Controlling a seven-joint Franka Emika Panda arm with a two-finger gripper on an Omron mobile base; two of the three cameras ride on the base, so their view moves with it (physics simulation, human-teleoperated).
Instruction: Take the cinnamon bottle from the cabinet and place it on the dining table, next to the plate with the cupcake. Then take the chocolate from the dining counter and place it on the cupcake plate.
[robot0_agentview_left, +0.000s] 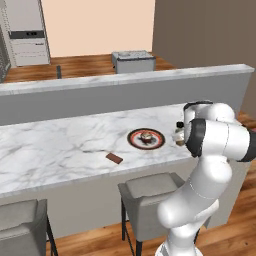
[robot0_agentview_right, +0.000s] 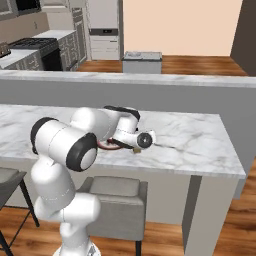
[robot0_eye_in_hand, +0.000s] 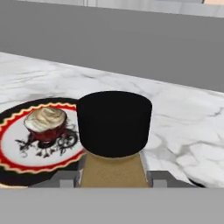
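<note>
The claw grips the cinnamon bottle between its fingers, upright on the desk just beside the plate carrying the cupcake. The chocolate lies farther left on the desk.

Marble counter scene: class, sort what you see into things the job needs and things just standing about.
Needed: bottle, plate, cupcake, chocolate, counter.
Standing about: stools, fridge, stove.
</note>
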